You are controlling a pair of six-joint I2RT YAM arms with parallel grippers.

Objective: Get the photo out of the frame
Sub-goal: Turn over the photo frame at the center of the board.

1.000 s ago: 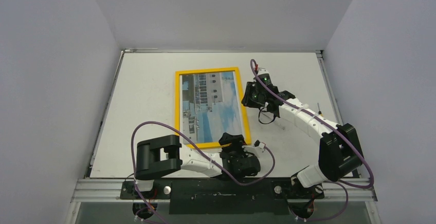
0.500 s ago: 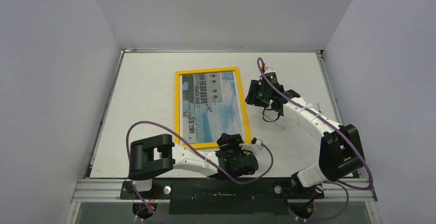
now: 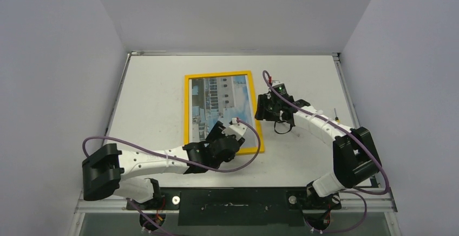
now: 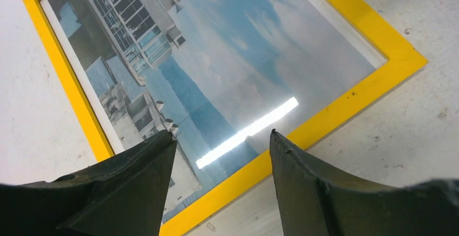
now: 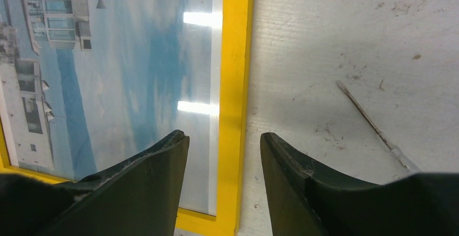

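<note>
Yellow frame (image 3: pixel 187 111) lies flat, picture side up, in the middle of the worktop (image 3: pixel 151 84), with the photo (image 3: pixel 222 106) in it. From above you get most of the rectangle and both arms reaching to it, and some of the fingers. Your left wrist view shows the left hand (image 4: pixel 222 136) spread open and empty over the near border, nearer the near-left corner. Your right wrist view shows the right hand (image 5: pixel 223 136) open too, astride the right border. It also shows a thin metal shaft (image 5: pixel 368 117) on the worktop to the right of the frame.
</note>
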